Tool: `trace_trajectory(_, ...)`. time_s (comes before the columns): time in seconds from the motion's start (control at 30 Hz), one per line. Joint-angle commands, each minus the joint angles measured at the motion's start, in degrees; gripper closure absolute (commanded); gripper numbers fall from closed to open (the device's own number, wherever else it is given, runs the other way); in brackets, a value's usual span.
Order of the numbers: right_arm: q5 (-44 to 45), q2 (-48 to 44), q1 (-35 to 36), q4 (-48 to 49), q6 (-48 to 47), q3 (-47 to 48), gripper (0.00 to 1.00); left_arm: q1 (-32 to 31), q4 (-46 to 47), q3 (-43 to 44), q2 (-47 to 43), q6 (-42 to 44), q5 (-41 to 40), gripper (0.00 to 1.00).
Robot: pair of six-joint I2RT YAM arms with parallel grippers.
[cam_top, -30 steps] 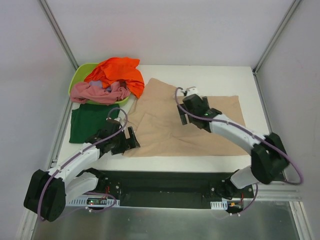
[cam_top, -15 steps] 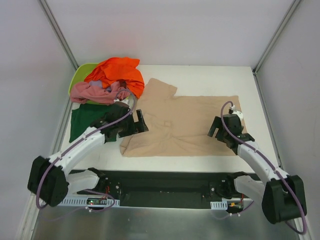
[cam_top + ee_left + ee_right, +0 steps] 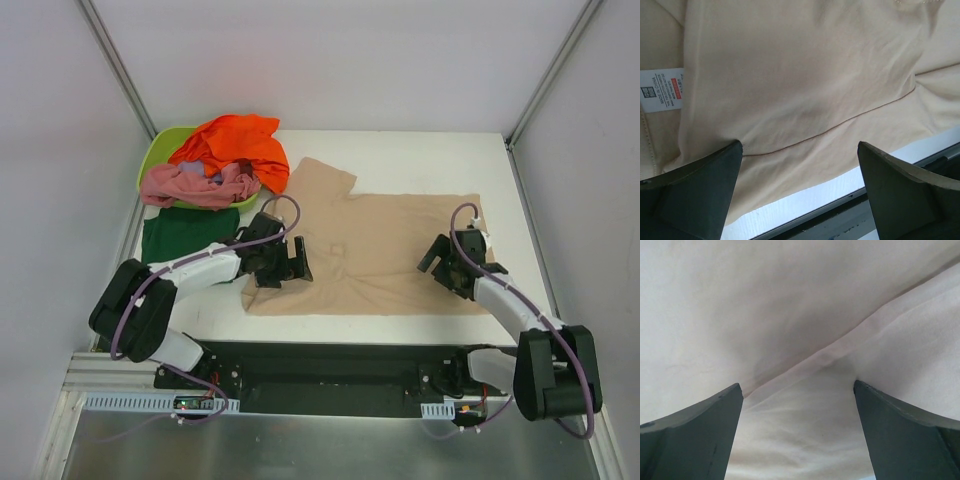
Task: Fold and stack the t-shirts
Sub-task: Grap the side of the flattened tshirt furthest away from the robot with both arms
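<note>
Currently the beige t-shirt (image 3: 390,250) lies spread mostly flat across the middle of the white table (image 3: 420,160), one sleeve pointing to the far left, near-left part rumpled and doubled over. Left arm (image 3: 200,268) reaches in low from the left. The left jaws are spread wide over that near-left part of the shirt, close to its near edge, and nothing is held. Left wrist view: beige cloth between both fingers, a stitched seam running diagonally across, a white care label (image 3: 662,90) at the left, the table's near edge just below the cloth. Right arm (image 3: 510,300) is over the shirt's right end. The right jaws are also spread wide, gripping nothing. Right wrist view: only beige cloth, with a soft fold ridge running diagonally between the fingers. Can't tell whether either set of fingertips touches the fabric. Other shirts sit at the far left: orange t-shirt (image 3: 235,145) heaped on top of the lime-green tub (image 3: 160,150), pink t-shirt (image 3: 195,185) bunched over the tub's near rim, touching the orange one. Dark green t-shirt (image 3: 180,240) lies flat on the table just in front of the tub, beside the beige shirt's left edge, partly under the left arm.
</note>
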Motion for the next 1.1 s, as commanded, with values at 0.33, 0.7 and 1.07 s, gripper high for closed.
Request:
trace_trajectory(0.33,3.3,-15.6,-1.7,-15.1,3.5,-10.1,0.04,-7.0,0.4,-14.8,-11.4,-9.6,2.3,0.01)
trace_trajectory(0.7,3.0,-21.7,-1.7,-19.2,4.6,-10.5,0.04,-7.2,0.2,-14.9,-14.9,-9.5,-0.3,0.01)
trace_trajectory(1.07,6.3,-20.0,-1.7,-21.9,-1.7,3.6,0.04,-6.9,-6.4,2.4,-13.7,-0.5,-7.4,0.01)
